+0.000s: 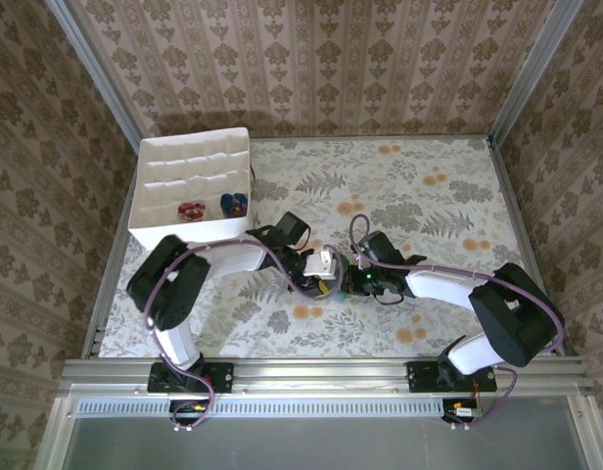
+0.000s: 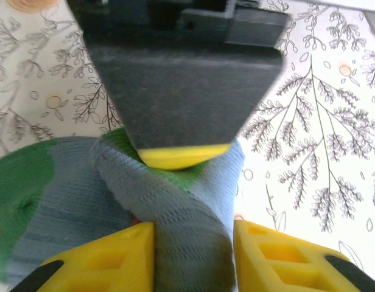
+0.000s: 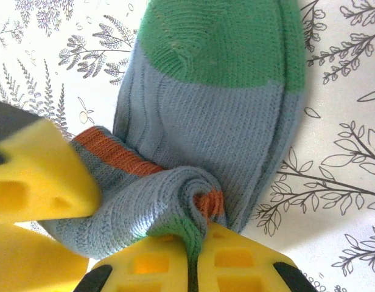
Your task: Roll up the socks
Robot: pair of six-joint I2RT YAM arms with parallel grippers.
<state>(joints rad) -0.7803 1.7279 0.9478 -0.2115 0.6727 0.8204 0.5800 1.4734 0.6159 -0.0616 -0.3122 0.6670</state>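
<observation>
On the table, grey-blue sock, right jaws clamping its fold, left jaws astride, grip unclear

Three socks, one partitioned box, and two robot arms.

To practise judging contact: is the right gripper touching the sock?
Touching. The right wrist view shows the right gripper with its jaws pinched shut on a bunched fold of the grey-blue sock.

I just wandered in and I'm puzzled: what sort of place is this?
Probably a robot test booth, not a home: two black-and-white robot arms bolted to a metal rail, wallpapered panels in aluminium framing, and a floral-patterned table holding a white partitioned box.
</observation>
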